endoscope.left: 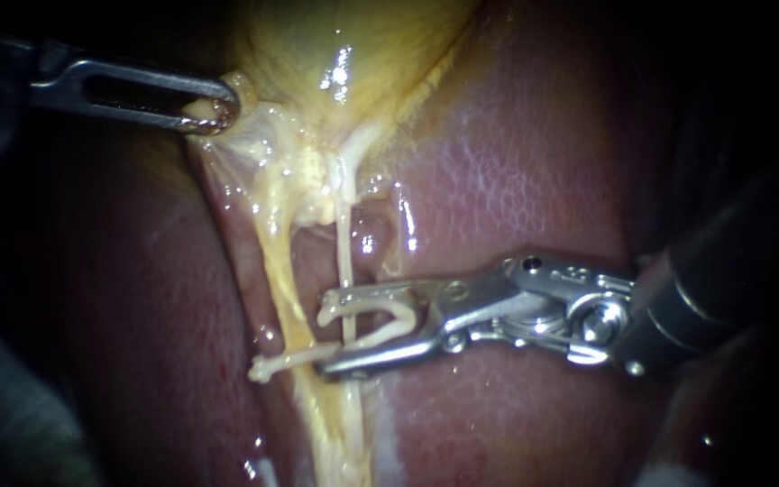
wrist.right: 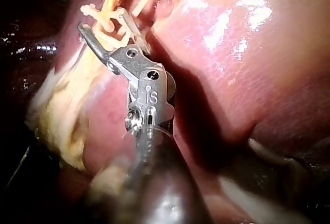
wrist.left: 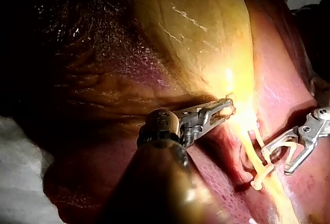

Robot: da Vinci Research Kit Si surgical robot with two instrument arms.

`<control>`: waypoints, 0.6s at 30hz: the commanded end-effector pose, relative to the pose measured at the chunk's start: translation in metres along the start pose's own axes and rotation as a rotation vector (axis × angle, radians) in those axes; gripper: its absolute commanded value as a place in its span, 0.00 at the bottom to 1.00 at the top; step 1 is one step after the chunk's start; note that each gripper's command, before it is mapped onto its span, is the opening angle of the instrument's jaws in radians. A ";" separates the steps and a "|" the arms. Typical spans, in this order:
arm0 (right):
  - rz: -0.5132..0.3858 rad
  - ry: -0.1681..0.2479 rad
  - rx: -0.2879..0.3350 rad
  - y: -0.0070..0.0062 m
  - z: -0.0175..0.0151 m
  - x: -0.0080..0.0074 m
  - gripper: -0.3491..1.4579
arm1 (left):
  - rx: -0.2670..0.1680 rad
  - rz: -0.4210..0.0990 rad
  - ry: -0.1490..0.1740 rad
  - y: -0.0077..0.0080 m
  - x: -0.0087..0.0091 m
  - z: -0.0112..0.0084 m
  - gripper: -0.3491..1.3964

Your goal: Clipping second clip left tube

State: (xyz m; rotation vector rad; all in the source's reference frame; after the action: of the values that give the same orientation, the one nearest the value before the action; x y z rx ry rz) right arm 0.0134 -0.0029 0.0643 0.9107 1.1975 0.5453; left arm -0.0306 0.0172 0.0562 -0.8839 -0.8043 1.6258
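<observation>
My left instrument [endoscope.left: 214, 113] comes in from the upper left, its jaws shut on pale tissue at the edge of the yellow gallbladder [endoscope.left: 335, 45]. From there the wider yellow left tube [endoscope.left: 279, 271] and a thin white right tube [endoscope.left: 344, 252] run down. My right instrument [endoscope.left: 322, 334] holds a white U-shaped clip [endoscope.left: 389, 320] between jaws that stand wide apart. The thin tube crosses the clip's mouth; the left tube lies just past the jaw tips. Another white clip [endoscope.left: 272, 363] sits across the left tube by the lower jaw tip. The left wrist view shows both instruments [wrist.left: 227, 108] [wrist.left: 276, 161].
Reddish liver [endoscope.left: 516, 162] surrounds the tubes on both sides and lies under my right instrument's shaft. In the right wrist view the liver [wrist.right: 242, 54] bulges beside the instrument [wrist.right: 103, 23]. Yellow fatty tissue [endoscope.left: 340, 424] continues below the clips.
</observation>
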 end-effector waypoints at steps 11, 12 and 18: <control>0.046 -0.003 -0.008 0.0035 -0.0004 -0.0020 0.47 | 0.000 0.000 0.000 0.0000 0.0000 0.0000 0.00; 0.052 -0.005 -0.006 0.0036 -0.0003 -0.0019 0.47 | 0.000 0.000 0.000 0.0000 0.0000 0.0000 0.00; 0.073 -0.031 0.041 0.0038 0.0005 -0.0016 0.47 | 0.000 0.000 0.000 0.0000 0.0000 0.0000 0.00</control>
State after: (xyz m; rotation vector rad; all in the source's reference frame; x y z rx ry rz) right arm 0.0140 -0.0023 0.0684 1.0076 1.1522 0.5556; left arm -0.0306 0.0172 0.0562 -0.8839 -0.8039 1.6258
